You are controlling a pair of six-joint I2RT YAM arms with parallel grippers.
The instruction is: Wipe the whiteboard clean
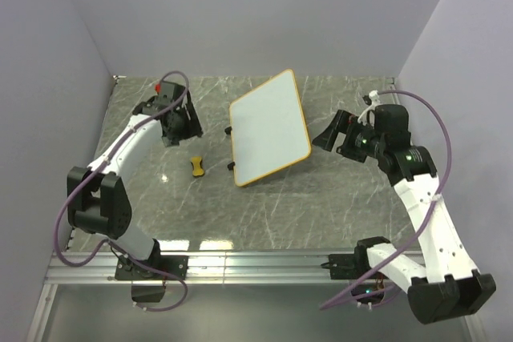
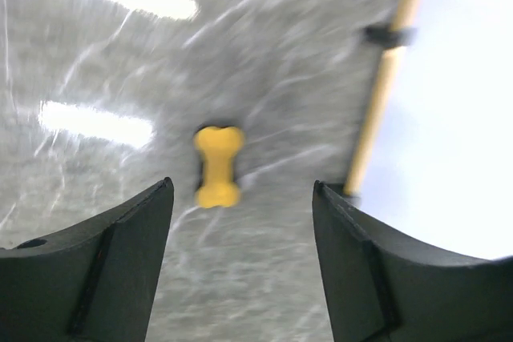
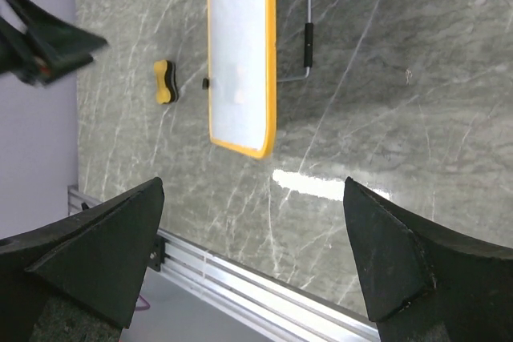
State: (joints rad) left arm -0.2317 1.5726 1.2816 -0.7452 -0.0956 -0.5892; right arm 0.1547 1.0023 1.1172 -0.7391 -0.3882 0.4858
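The whiteboard [image 1: 269,127] stands in the middle of the grey marbled surface [image 1: 313,206], between the two arms. It is propped on a thin wire stand [image 3: 305,38] so that its face tilts up rather than lying flat. The tilt likely makes it easy to wipe from above, but a hard push could slide or tip it. Its orange-yellow frame runs all round. The white face looks blank in every view, with at most a faint grey smudge near one end in the right wrist view. If so, little or nothing is left to erase.

The small yellow bone-shaped eraser [image 1: 197,166] lies flat on the surface just left of the board's near left edge, apart from it. Nothing is holding it.

The left tool [image 1: 179,122] hangs above and slightly left of the eraser, released, with its jaws spread wide and nothing between them. Its wrist camera frames the eraser squarely in the gap, which suggests it is lined up with the eraser.

The right tool [image 1: 329,135] is also released and holds nothing. It sits just right of the board and points toward it, probably to steady the board if needed.

No brand, label or readable writing shows on the board, the eraser or the arms.
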